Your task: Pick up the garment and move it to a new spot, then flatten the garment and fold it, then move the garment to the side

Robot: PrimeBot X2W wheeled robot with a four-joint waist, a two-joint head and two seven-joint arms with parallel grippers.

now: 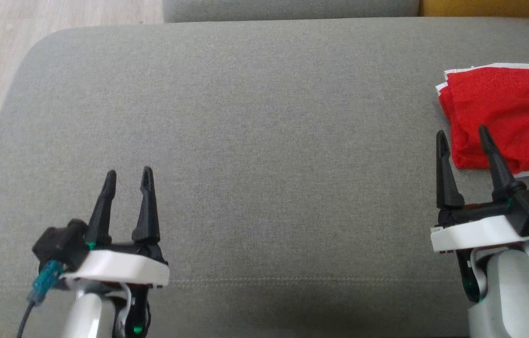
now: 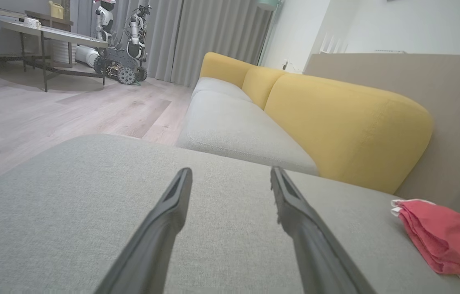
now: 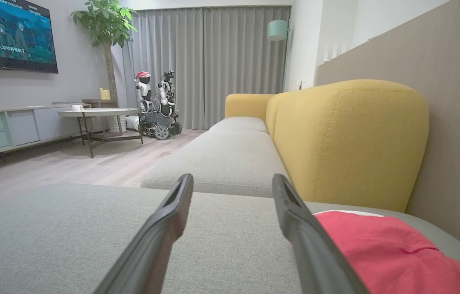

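Red folded garment (image 1: 503, 112) flat on cushion (image 1: 245, 141); long axis unclear

Red garment (image 1: 503, 117) with white edging, grey cushion (image 1: 264, 141), yellow backrest (image 3: 348, 139)

One red garment (image 1: 503, 112) lies toward three o'clock on one grey cushion (image 1: 255, 141). Two claws, the left claw (image 1: 129, 171) and right claw (image 1: 462, 131), two fingers (image 1: 147, 206) each. Beyond: one wheeled robot (image 3: 156, 107), one table (image 3: 99, 111), one plant (image 3: 105, 20), one television (image 3: 9, 34).
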